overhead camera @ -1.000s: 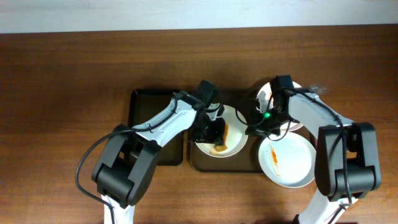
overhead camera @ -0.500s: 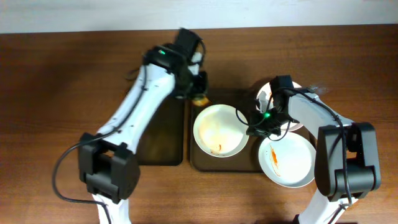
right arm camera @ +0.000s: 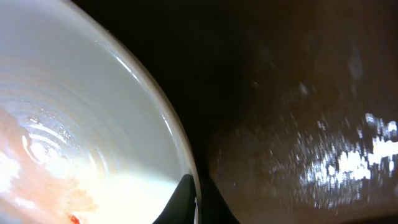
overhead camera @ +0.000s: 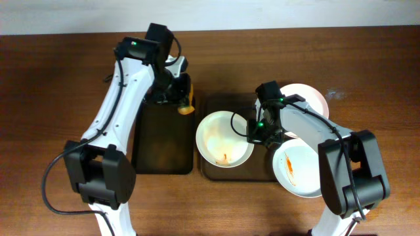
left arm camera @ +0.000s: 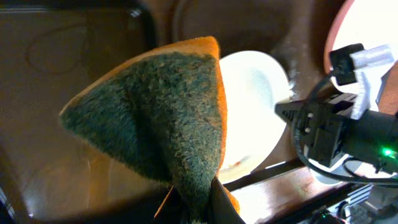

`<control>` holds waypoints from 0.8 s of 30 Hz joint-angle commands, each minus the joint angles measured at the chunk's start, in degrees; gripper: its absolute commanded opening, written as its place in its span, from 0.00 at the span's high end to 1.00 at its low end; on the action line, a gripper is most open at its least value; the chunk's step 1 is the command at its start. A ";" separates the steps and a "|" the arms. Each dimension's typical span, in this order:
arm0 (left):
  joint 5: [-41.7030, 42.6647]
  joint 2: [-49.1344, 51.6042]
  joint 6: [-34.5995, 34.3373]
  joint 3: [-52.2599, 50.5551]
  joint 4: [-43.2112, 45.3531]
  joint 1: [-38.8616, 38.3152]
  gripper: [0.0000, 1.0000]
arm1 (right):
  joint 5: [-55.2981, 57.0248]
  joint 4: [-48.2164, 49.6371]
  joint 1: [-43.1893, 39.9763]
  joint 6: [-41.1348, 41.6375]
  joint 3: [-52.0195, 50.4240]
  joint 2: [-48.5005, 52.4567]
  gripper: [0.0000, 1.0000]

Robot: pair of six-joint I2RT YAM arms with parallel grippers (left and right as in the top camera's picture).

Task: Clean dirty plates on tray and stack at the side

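The right fingers (overhead camera: 251, 133) are clamped on the rim of a sauce-smeared plate (overhead camera: 223, 139) lying at the left end of the brown tray (overhead camera: 216, 103), while the left fingers (overhead camera: 177, 90), pinching a green-and-orange sponge (left arm camera: 155, 118), hang over the far right corner of the black tray (overhead camera: 154, 144).

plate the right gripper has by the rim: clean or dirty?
Dirty. The plate held by the right gripper shows orange-red sauce streaks near its lower edge overhead; the right wrist view shows reddish smears too.
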 commanded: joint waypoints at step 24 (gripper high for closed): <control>-4.28 4.70 -18.08 -20.11 28.33 -22.43 1.00 | 12.72 -3.58 -2.82 21.99 -0.57 -5.68 0.96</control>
